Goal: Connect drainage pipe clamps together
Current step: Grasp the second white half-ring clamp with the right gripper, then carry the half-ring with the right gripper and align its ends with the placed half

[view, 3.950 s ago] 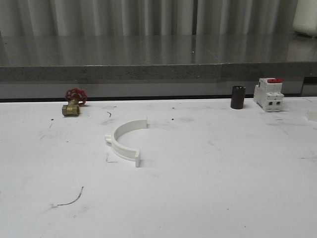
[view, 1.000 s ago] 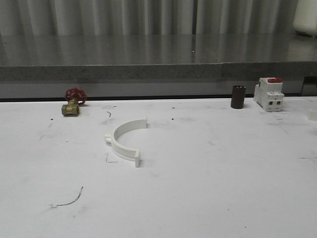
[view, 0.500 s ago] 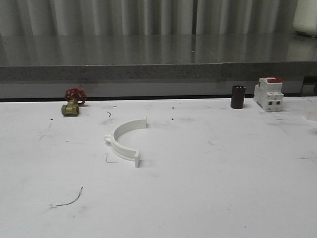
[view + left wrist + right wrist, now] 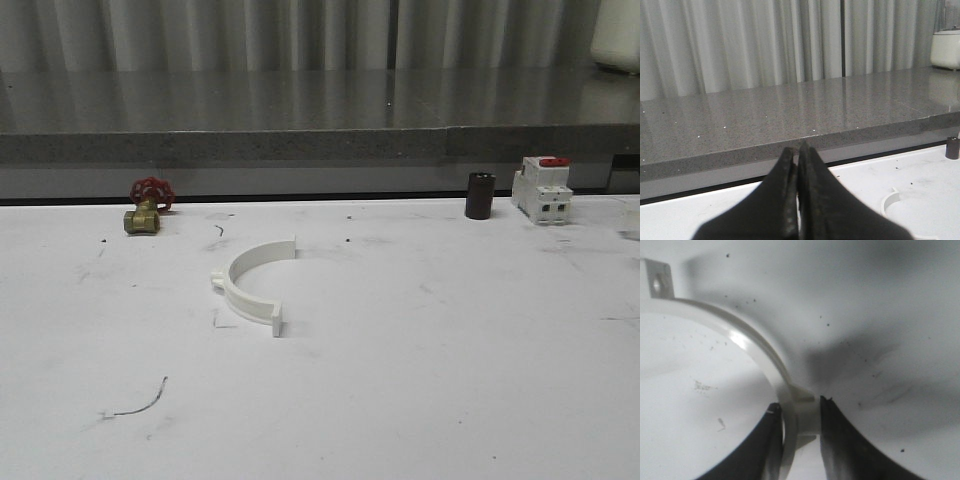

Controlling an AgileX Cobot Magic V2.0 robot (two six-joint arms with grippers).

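Note:
One white half-ring drainage pipe clamp [image 4: 252,284] lies flat on the white table [image 4: 420,380], left of centre, its open side facing right. In the left wrist view the same clamp's end [image 4: 890,200] sits off to one side of my left gripper [image 4: 797,148], which is shut and empty above the table. A second clamp half [image 4: 752,342] arcs through the right wrist view with a holed end tab [image 4: 657,282]. My right gripper [image 4: 800,405] is shut on its band at a small tab. A small white piece [image 4: 630,222] shows at the table's far right edge.
A brass valve with a red handle [image 4: 147,207] stands at the back left. A black cylinder [image 4: 480,195] and a white breaker block with a red top [image 4: 543,190] stand at the back right. A grey stone ledge [image 4: 320,145] runs behind the table.
The small white piece at the far right edge of the front view has shifted slightly upward. The clamp lying on the table has not moved.

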